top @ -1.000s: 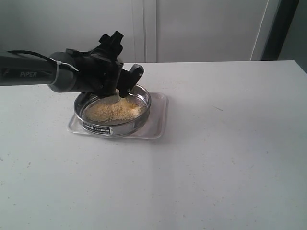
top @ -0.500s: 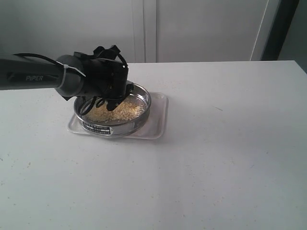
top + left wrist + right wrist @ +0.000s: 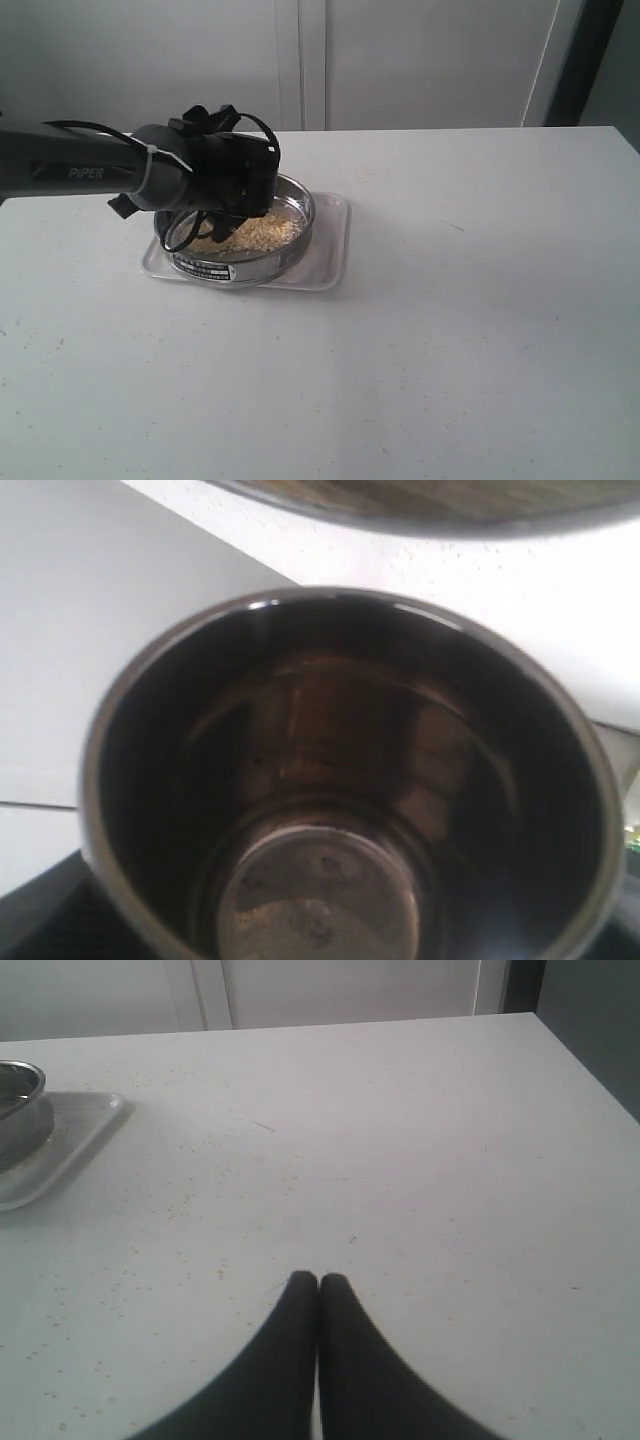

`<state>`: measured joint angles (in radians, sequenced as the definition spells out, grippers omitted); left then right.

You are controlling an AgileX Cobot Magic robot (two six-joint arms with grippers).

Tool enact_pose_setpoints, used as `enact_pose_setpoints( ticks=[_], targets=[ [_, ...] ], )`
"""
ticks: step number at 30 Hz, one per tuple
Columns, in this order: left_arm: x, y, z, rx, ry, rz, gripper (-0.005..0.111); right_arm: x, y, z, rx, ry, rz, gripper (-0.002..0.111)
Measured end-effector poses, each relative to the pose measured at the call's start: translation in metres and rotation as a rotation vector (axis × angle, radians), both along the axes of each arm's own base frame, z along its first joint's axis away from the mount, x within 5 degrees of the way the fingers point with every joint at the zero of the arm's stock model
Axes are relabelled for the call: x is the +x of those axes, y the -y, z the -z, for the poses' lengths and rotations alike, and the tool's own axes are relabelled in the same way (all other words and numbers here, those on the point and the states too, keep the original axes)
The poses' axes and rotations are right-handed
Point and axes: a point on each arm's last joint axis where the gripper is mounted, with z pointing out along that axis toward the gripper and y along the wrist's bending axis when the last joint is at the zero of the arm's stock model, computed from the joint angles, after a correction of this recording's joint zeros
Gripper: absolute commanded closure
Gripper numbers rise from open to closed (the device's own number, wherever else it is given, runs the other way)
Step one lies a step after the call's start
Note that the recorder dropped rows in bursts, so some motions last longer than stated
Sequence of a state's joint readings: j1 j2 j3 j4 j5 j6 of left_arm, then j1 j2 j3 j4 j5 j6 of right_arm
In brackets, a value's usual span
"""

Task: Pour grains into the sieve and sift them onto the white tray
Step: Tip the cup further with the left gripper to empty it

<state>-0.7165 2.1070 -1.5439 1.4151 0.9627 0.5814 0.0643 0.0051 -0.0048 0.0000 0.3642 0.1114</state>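
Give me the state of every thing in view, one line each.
white tray: flat on the table, under the sieve.
sieve: on the tray, holding grains.
grains: piled on the mesh.
steel cup: looks empty, gripped by the left tool over the sieve.
right tool: shut, empty.

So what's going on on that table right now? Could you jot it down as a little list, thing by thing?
sieve: sits on the white tray
grains: pale yellow heap inside the sieve
left gripper: above the sieve, holding a steel cup
steel cup: no grains seen inside
right gripper: shut, holding nothing, above the table, away from the tray
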Motion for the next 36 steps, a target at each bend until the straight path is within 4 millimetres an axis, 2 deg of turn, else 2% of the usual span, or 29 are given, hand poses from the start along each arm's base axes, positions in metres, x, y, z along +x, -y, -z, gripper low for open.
enact_pose_setpoints(
  ticks=[15,20,28,36],
  targets=[
    [-0.009,0.005,-0.001,0.022,0.0,-0.04,0.107,0.0,0.0,0.0,0.0,0.0,0.0,0.108],
    [-0.009,0.006,0.0,-0.022,0.021,-0.046,0.107,0.0,0.0,0.0,0.0,0.0,0.0,0.108],
    [-0.015,0.003,-0.005,0.037,0.053,-0.11,0.107,0.0,0.0,0.0,0.0,0.0,0.0,0.108],
    [-0.012,0.017,-0.004,-0.042,0.058,0.004,0.107,0.0,0.0,0.0,0.0,0.0,0.0,0.108]
  ],
)
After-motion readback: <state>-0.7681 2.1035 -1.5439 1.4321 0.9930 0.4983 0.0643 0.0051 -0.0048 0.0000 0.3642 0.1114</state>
